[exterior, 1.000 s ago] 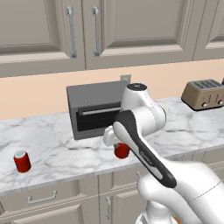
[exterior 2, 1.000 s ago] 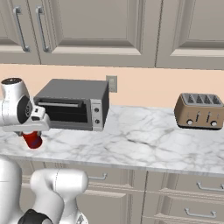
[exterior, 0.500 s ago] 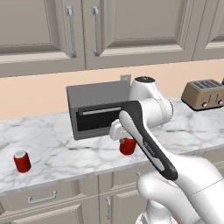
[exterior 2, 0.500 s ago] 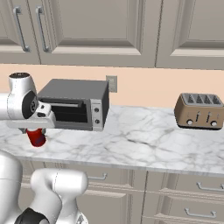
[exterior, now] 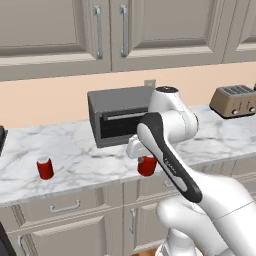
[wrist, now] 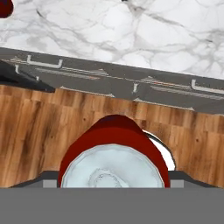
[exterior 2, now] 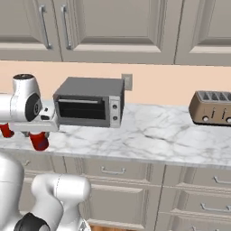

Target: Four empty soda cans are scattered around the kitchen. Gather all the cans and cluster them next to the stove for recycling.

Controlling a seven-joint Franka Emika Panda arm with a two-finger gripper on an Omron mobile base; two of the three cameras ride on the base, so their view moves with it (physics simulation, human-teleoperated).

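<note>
My gripper (exterior: pixel 145 159) is shut on a red soda can (exterior: pixel 147 166) with a silver top, held just off the front edge of the marble counter (exterior: pixel 90 150). In the hand view this can (wrist: pixel 113 153) sits between my fingers, with wooden floor under it. From the right base view the gripper (exterior 2: pixel 39 134) and its can (exterior 2: pixel 39 141) are at the far left. A second red soda can (exterior: pixel 45 168) stands on the counter further left, also seen as a can (exterior 2: pixel 5 131) behind my arm and a can (wrist: pixel 4 8) in the hand view's corner. A dark sliver at the left edge looks like the stove (exterior: pixel 1 140).
A grey toaster oven (exterior: pixel 120 120) stands at the back of the counter behind my hand. A brown toaster (exterior: pixel 235 100) sits far right. Wall cabinets (exterior: pixel 110 30) hang above, and drawers (wrist: pixel 109 81) front the counter below.
The whole scene has slid right in both base views, so the base has moved left. The gripper still holds the red can, now a little higher and off the counter's front edge.
</note>
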